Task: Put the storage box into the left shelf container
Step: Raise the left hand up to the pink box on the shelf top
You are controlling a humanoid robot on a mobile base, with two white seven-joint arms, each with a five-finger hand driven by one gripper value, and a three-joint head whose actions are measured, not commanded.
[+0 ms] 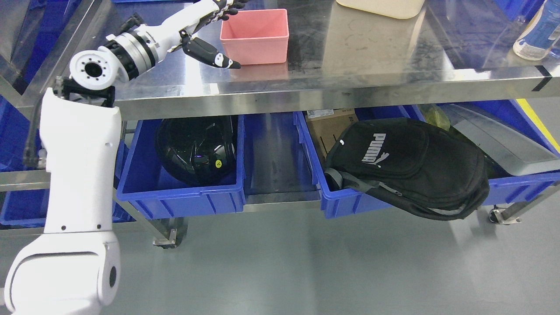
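**Pink box on the steel table, our left hand at its side**

Steel covers the long table point(372, 65) in front of us, its top scuffed and shiny enough to throw back blurred reflections, with a grey floor point(306, 271) below. On that top stands the pink box point(255, 36), a small open rectangular tub with plain, smooth walls and nothing visible inside it. It sits upright near the table's front edge, towards the left.

Our left hand point(210, 30) reaches in from the lower left on a white arm and is at the box's left side. Its thumb point(212, 54) stretches out above the tabletop in front of the box's left corner, while the other fingers point(229, 8) lie over the box's far left corner at the top of the picture. We cannot tell whether they press on the rim; the hand looks spread around the corner, not closed on it.

Under the table run blue bins. Our left bin point(179, 192) holds a black helmet point(197, 148). Beside it, past a gap, another bin point(345, 201) carries a black backpack point(407, 168) that hangs over its front wall, with a cardboard box point(328, 127) behind it. At the table's far edge we see a beige tub point(380, 6), and at the right edge a bottle point(538, 35).
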